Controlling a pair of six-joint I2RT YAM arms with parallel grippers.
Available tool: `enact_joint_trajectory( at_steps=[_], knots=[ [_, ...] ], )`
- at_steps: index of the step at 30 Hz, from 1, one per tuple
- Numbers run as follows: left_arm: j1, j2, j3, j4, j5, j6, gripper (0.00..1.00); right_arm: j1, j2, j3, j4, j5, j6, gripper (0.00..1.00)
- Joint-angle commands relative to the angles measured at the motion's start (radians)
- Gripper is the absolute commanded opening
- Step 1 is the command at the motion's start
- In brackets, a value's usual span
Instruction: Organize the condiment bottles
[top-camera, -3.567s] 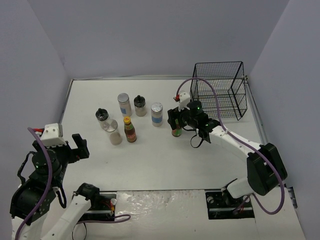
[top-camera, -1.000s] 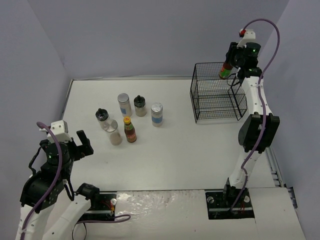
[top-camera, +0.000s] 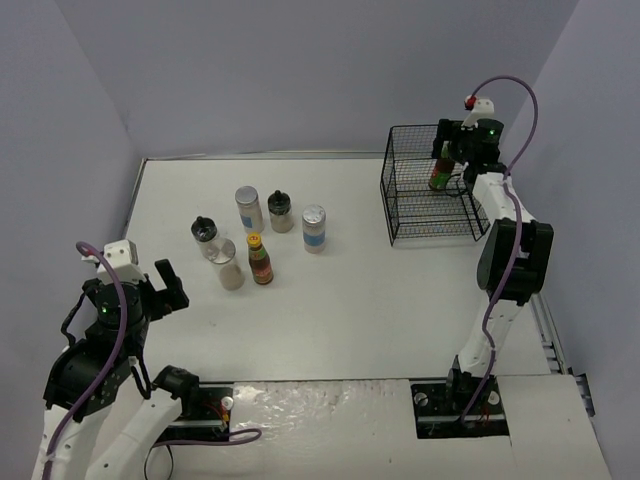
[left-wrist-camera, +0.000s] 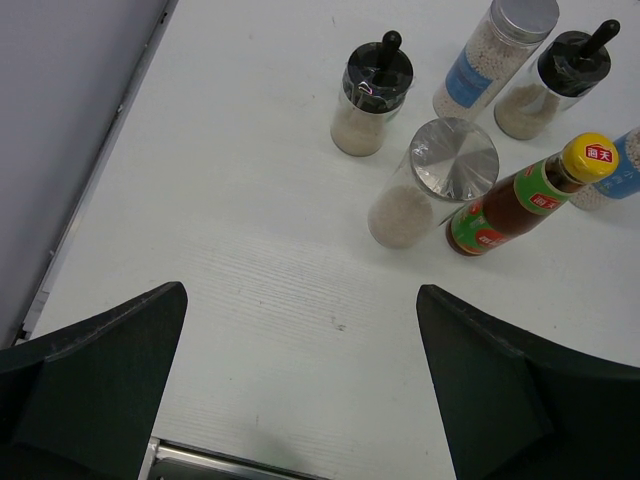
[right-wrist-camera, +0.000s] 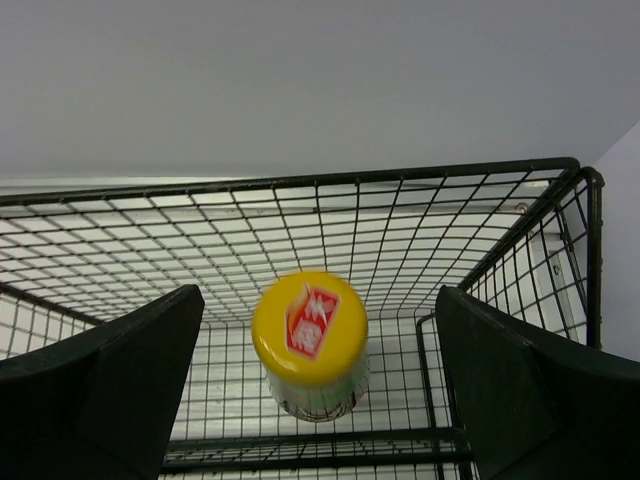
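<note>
A dark sauce bottle with a yellow cap is upright inside the black wire basket, blurred, directly below my right gripper. The jaws stand wide open with a gap on both sides of the cap. From above, that bottle shows against the basket's back wall. On the table stand a second sauce bottle, three silver-lidded jars and two black-capped shakers. My left gripper hovers open near them, holding nothing.
The basket sits at the back right, close to the right wall. The table's left edge runs beside the left gripper. The cluster of bottles lies ahead and to the right of the left fingers.
My right gripper has come down a little over the basket and opened. The sauce bottle has left the fingers and is dropping into the basket. The left arm has barely shifted.
</note>
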Motion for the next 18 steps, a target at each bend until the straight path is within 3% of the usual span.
enact_joint_trajectory(
  at_steps=[1, 8, 14, 18],
  knots=[
    [-0.004, 0.016, 0.035, 0.061, 0.010, -0.024, 0.97, 0.014, -0.254, 0.000, -0.028, -0.033, -0.001, 1.00],
    [-0.004, 0.049, 0.080, 0.058, 0.027, -0.006, 0.97, 0.122, -0.540, -0.184, -0.134, -0.078, -0.030, 1.00],
    [-0.005, 0.082, 0.113, 0.051, 0.045, 0.006, 0.97, 0.381, -0.713, -0.389, -0.158, -0.100, -0.062, 1.00],
    [-0.005, 0.094, 0.120, 0.047, 0.060, 0.006, 0.97, 0.620, -0.729, -0.477, -0.157, -0.082, -0.058, 1.00]
  ],
)
